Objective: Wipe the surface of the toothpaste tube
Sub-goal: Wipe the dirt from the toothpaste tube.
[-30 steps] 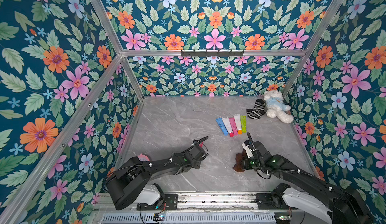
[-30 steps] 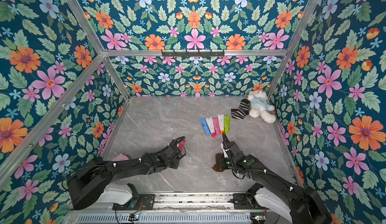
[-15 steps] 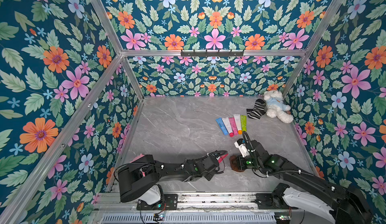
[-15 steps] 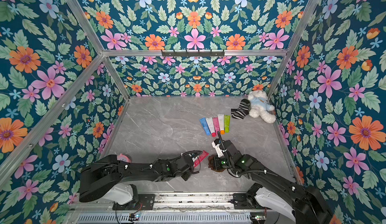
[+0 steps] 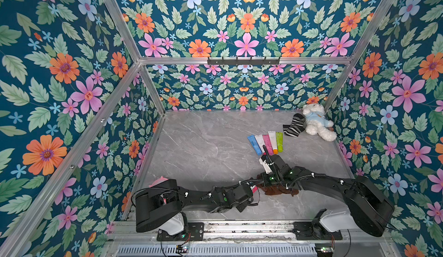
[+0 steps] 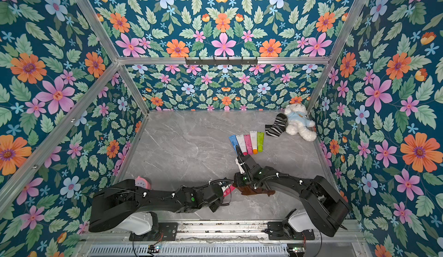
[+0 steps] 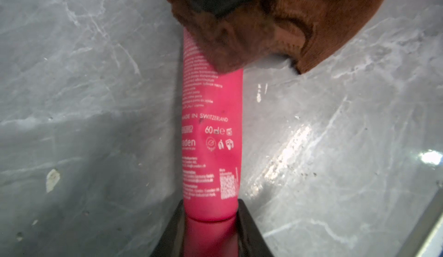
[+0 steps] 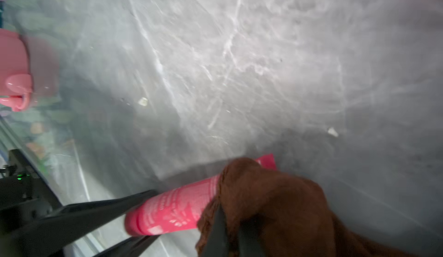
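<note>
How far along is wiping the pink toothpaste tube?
Done: left gripper clamps the pink tube at its cap end; right gripper pinches the brown cloth. In hand: cloth lies over the tube near its flat end. Left: the printed stretch toward the cap, uncovered.

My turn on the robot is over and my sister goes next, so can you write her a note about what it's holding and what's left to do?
Left claw: shut on the pink toothpaste tube, gripping its cap end.
Right claw: shut on the brown cloth, bunched over the tube near its flat crimped end.
Where: both meet low over the marble table; five other tubes lie in a row farther back.
Done: tube and cloth are picked up and touching.
Left: the printed stretch toward the cap is uncovered; probably wipe that way next.
</note>
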`<action>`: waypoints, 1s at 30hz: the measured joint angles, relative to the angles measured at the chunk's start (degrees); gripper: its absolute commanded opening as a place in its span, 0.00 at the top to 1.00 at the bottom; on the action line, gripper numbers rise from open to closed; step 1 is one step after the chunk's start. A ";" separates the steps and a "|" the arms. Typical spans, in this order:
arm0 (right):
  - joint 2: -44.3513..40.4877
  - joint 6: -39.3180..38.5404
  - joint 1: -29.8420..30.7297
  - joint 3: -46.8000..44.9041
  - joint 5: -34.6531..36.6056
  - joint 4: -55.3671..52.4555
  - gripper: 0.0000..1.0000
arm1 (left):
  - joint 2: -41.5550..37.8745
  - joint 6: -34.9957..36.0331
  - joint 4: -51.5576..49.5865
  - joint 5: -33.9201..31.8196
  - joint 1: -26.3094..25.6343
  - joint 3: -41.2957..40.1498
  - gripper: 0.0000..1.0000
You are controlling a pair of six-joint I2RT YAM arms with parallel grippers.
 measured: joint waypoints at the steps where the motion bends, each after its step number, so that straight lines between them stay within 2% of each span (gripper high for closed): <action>1: 0.11 0.04 0.00 -1.01 0.11 0.98 1.00 | -0.02 0.24 0.00 -0.09 -0.07 0.00 1.00; 11: 1.95 2.01 3.39 -5.49 3.13 10.80 1.00 | 0.02 0.52 -0.74 -1.25 -0.20 0.22 1.00; 18: 3.23 7.30 9.66 -7.19 6.78 19.34 1.00 | 1.05 -1.31 -1.90 -1.40 -0.15 0.87 1.00; 23: 3.28 9.73 11.02 -9.51 8.94 23.78 1.00 | 0.63 -2.21 -2.32 -1.42 -0.11 0.85 1.00; 26: 2.84 9.42 10.67 -11.10 7.26 26.60 1.00 | -0.22 -1.46 -1.73 -1.33 -0.11 0.31 1.00; 30: -1.46 10.27 7.45 -14.51 1.44 26.38 1.00 | -1.51 0.74 -0.79 0.28 -0.33 -0.81 1.00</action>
